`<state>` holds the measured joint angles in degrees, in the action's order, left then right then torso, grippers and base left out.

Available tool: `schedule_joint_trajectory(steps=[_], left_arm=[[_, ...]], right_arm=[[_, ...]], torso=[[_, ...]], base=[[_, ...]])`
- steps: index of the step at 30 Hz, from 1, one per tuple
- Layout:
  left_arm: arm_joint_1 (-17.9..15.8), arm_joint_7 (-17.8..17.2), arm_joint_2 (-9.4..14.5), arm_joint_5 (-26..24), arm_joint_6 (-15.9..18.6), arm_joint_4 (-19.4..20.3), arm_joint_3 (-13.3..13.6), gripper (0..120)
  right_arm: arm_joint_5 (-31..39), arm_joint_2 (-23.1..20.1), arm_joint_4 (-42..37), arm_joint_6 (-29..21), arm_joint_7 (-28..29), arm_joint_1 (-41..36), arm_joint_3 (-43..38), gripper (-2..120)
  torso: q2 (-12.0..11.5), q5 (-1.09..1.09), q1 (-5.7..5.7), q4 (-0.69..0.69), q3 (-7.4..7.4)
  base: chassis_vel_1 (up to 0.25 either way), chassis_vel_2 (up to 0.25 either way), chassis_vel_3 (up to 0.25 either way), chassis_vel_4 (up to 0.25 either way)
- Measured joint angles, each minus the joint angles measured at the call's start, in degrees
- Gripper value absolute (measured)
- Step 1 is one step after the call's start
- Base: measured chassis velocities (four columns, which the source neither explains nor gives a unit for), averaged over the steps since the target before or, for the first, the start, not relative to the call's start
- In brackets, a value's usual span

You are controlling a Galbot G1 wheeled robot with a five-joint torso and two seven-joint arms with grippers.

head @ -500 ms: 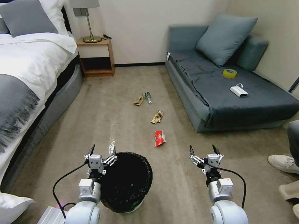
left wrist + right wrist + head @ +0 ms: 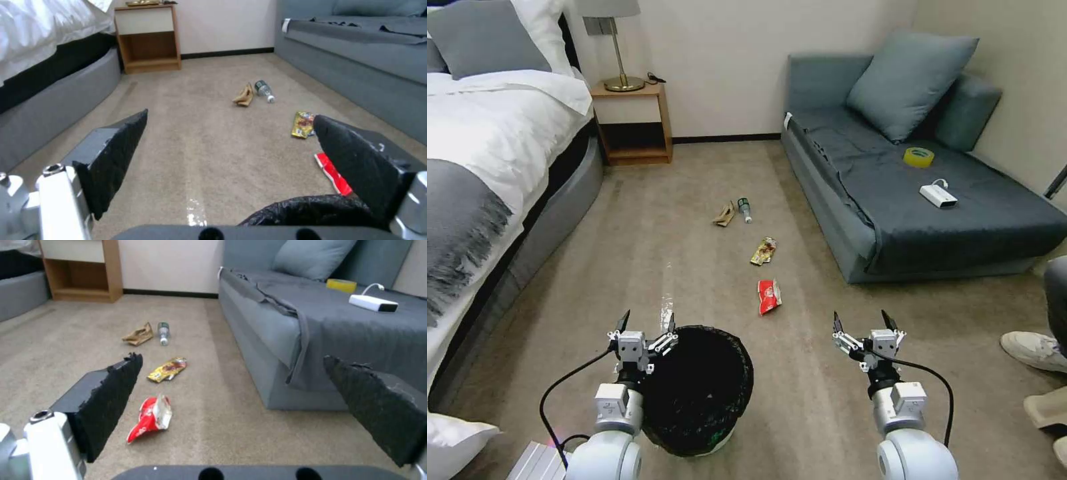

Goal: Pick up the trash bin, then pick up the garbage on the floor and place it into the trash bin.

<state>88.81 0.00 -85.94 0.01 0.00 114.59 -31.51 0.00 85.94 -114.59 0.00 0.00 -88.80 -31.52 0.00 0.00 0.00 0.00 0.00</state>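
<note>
Risk: your spread left hand (image 2: 645, 323) is beside the trash bin (image 2: 697, 390) rim; clamp only the loose liner and it slips. Right hand (image 2: 861, 322), unclenched, idles.

Nothing is reading clearly: print on the red-white snack packet (image 2: 151, 418) and the gold-brown wrapper (image 2: 168, 369) is staying illegible.

The room is evenly and softly lit, with only faint shadows cast on the carpet (image 2: 694, 253). A small glare streak is seen on the floor near the trash bin (image 2: 697, 390), whose black liner is rendered almost featureless. Straight lines are bowed toward the head view's edges, and the near fingers (image 2: 111, 160) are shown slightly soft.
</note>
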Motion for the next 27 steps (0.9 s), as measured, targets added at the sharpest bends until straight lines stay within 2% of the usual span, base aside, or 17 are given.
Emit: schedule_joint_trajectory(steps=[13, 14, 16, 17, 18, 20, 21, 23, 24, 27], left_arm=[[0.0, 0.0, 0.0, 0.0, 0.0, 0.0, 0.0, 100], [1.2, -2.2, 0.0, -2.2, 2.6, -0.9, 2.1, 100], [1.2, -2.2, 0.0, -2.2, 2.6, -0.9, 2.1, 100], [2.7, -4.0, -0.1, -3.1, 4.7, -1.5, 4.4, 100], [2.9, -4.5, -0.1, -4.2, 3.8, -1.6, 4.8, 100], [2.9, -4.5, -0.1, -4.2, 3.8, -1.6, 4.8, 100], [2.8, -4.2, 0.0, -6.9, 1.2, -1.9, 5.3, 100], [2.8, -4.0, 0.1, -6.8, 0.7, -1.8, 5.1, 100], [2.9, -3.6, 0.2, -6.7, 0.4, -1.3, 5.0, 100], [2.9, -3.6, 0.2, -6.7, 0.4, -1.3, 5.0, 100]], right_arm=[[0.0, 0.0, 0.0, 0.0, 0.0, 0.0, 0.0, 100], [0.0, 0.1, 0.1, 0.0, 0.2, -0.2, 0.0, 100], [0.0, 0.1, 0.1, 0.0, 0.2, -0.2, 0.0, 100], [-0.5, 0.5, 0.7, 0.6, 1.7, -1.6, 0.2, 100], [-1.5, 1.4, 1.9, 1.6, 4.1, -4.1, 0.8, 100], [-1.5, 1.4, 1.9, 1.6, 4.1, -4.1, 0.8, 100], [-3.0, 3.0, 4.1, 2.8, 8.3, -9.1, 1.6, 100], [-3.4, 3.2, 4.3, 3.3, 9.0, -9.7, 1.7, 100], [-2.2, 3.3, 4.4, 5.8, 8.3, -10.2, 1.9, 100], [-2.2, 3.3, 4.4, 5.8, 8.3, -10.2, 1.9, 100]], torso=[[0.0, 0.00, 0.00, 0.00, 0.00], [0.0, 0.05, 0.00, -0.01, -0.01], [0.0, 0.05, 0.00, -0.01, -0.01], [0.0, -0.08, 0.00, 0.05, 0.00], [0.0, 0.02, 0.00, 0.03, -0.01], [0.0, 0.02, 0.00, 0.03, -0.01], [0.0, 0.02, 0.00, -0.07, 0.00], [0.0, -0.01, -0.01, -0.03, -0.01], [0.0, -0.01, 0.00, -0.03, 0.00], [0.0, -0.01, 0.00, -0.03, 0.00]], base=[[0.000, 0.000, 0.000, 0.000], [0.000, 0.000, 0.000, 0.000], [0.000, 0.000, 0.000, 0.000], [0.000, 0.000, 0.000, 0.000], [0.000, 0.000, 0.000, 0.000], [0.000, 0.000, 0.000, 0.000], [0.000, 0.000, 0.000, 0.000], [0.000, 0.000, 0.000, 0.000], [0.000, 0.000, 0.000, 0.000], [0.000, 0.000, 0.000, 0.000]])
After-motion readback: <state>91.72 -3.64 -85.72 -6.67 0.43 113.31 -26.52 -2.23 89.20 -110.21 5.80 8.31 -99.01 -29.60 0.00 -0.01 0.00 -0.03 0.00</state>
